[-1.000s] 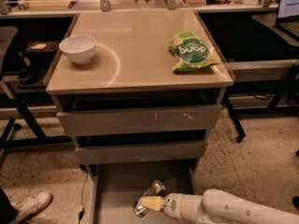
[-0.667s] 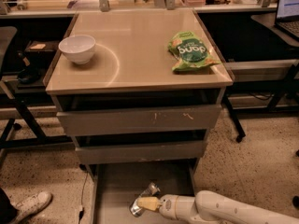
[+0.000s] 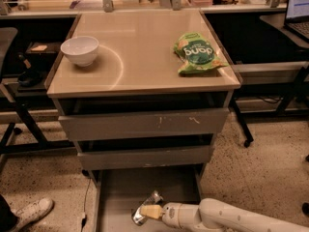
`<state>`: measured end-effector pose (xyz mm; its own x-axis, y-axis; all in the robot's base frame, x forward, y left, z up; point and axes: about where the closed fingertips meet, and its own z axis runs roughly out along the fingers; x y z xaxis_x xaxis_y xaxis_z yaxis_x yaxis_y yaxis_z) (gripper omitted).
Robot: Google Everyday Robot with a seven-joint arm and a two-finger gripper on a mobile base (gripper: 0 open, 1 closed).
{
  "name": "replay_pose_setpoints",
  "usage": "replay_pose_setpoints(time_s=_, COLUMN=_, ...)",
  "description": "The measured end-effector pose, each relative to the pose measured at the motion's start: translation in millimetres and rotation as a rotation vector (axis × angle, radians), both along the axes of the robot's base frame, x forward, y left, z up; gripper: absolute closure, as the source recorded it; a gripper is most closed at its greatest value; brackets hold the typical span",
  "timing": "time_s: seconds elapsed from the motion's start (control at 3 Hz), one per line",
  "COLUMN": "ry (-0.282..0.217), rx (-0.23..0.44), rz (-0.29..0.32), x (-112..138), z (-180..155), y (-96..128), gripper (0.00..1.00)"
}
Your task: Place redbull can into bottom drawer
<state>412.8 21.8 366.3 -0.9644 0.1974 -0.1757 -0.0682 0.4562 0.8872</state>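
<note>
Can [image 3: 154, 198] held tilted over the open drawer [image 3: 120, 192].
The slim silver can is pinched between the gripper's [image 3: 149, 211] fingers; flat grey floor is left bare beside it.

I am watching my gripper [image 3: 149, 211] reaching in from the lower right over the open grey metal bottom drawer [image 3: 120, 192], its jaws clamping the slim silver redbull can [image 3: 154, 198], which is leaning at a tilt. On the tan surface [image 3: 145, 66] above, a white ceramic bowl [image 3: 80, 50] and a crinkled green snack bag [image 3: 199, 53] are sitting well apart.
</note>
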Motion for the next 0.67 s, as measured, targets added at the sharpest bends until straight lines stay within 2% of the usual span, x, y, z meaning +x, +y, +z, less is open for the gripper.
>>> replay_pose_setpoints(time_s=0.67, ry=0.060, rx=0.063, rz=-0.040, x=36, z=-65, y=9, gripper=1.00)
